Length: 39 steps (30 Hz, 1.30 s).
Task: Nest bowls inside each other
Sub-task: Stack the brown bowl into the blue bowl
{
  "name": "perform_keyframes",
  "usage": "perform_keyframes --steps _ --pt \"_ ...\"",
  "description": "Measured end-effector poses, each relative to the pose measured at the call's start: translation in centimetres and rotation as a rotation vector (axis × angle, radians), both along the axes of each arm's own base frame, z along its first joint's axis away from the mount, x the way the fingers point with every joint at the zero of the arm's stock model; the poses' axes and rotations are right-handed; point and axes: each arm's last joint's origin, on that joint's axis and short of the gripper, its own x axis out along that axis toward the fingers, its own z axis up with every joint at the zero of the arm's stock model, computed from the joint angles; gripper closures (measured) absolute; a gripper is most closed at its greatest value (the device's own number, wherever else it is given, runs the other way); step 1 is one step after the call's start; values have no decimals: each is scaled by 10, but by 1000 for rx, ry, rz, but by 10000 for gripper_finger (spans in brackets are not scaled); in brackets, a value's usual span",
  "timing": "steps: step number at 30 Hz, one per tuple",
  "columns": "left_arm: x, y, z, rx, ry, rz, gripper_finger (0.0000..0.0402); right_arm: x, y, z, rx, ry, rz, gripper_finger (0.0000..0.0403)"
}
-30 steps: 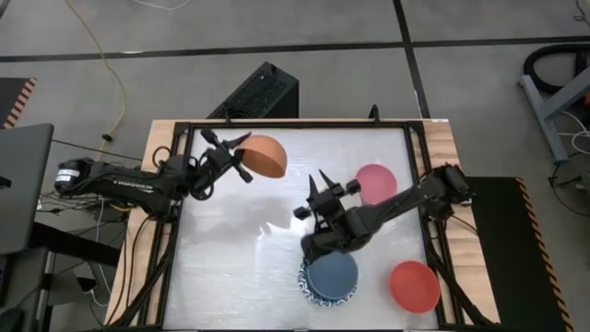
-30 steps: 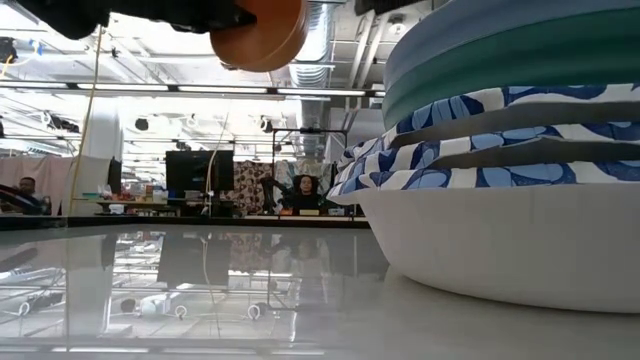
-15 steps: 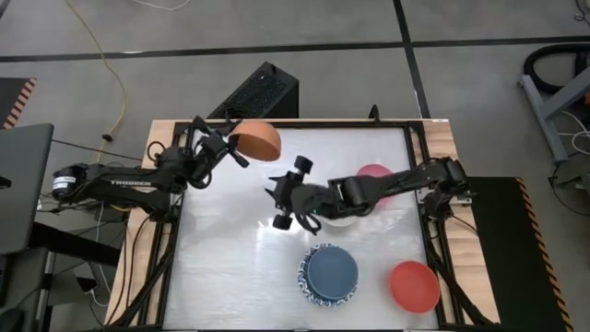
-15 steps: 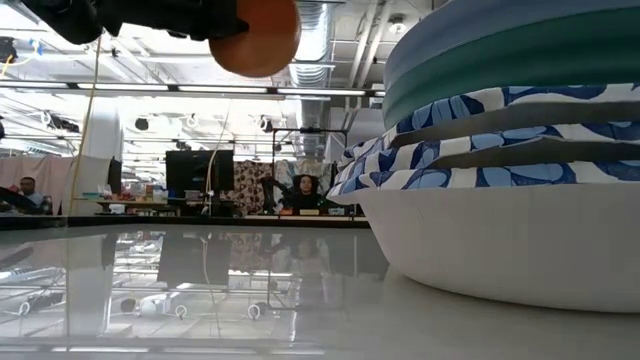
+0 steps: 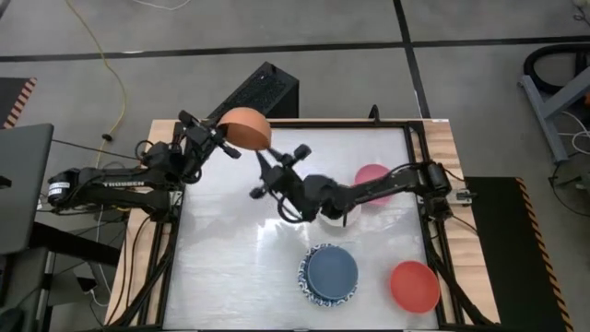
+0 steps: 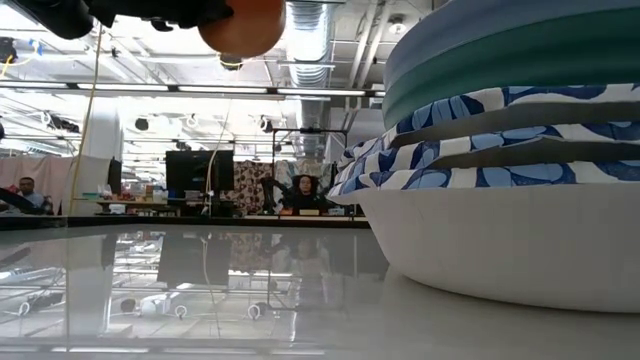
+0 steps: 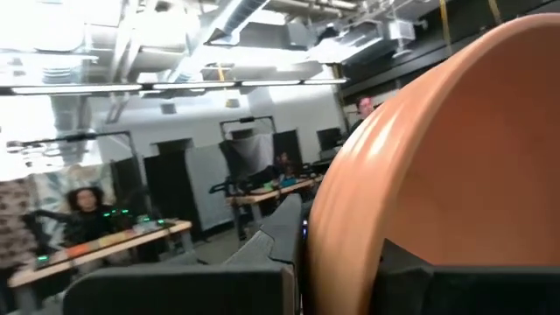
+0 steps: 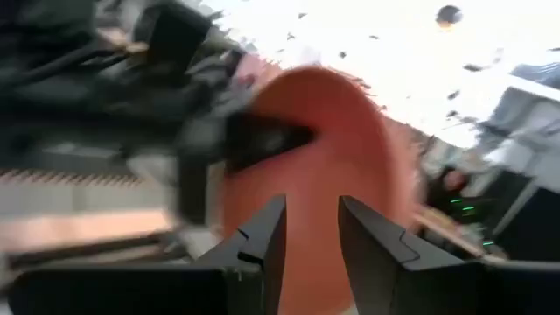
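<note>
Jaws of left gripper (image 5: 214, 138) clamp orange bowl (image 5: 245, 128) over table's (image 5: 230, 267) far edge (right gripper (image 5: 275, 168) parted, empty)

orange bowl (image 5: 245, 129): plain orange, glossy
pink bowl (image 5: 375, 178): plain pink
red bowl (image 5: 414, 285): plain red
blue bowl (image 5: 332, 271): plain slate blue, top of stack
green bowl (image 6: 520, 55): teal-green band below blue
patterned bowls (image 6: 480, 140): white, blue floral rims
table (image 5: 230, 267): glossy white
arms: dark
</note>
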Motion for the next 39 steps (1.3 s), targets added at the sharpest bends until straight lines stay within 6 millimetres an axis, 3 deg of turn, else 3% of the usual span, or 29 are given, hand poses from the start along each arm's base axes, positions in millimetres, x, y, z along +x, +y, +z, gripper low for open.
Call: perform_keyframes --steps 9,15,20,24,33,39 --pt "-19 -4 13 55 -39 61 390 -2 -13 11 -65 -105 -8 266" --pt "-23 -5 17 64 -62 50 390 2 -38 9 -24 -147 -19 220" --pt "-21 -5 16 73 -45 49 390 4 -46 6 6 -162 7 178" --pt "-22 -5 16 76 -47 47 390 5 -53 5 48 -202 3 169" --pt "-15 -3 12 61 -46 17 390 8 -70 -2 155 -260 13 218" --pt "-6 -1 7 58 -25 36 392 7 -75 -4 204 -308 -15 301"
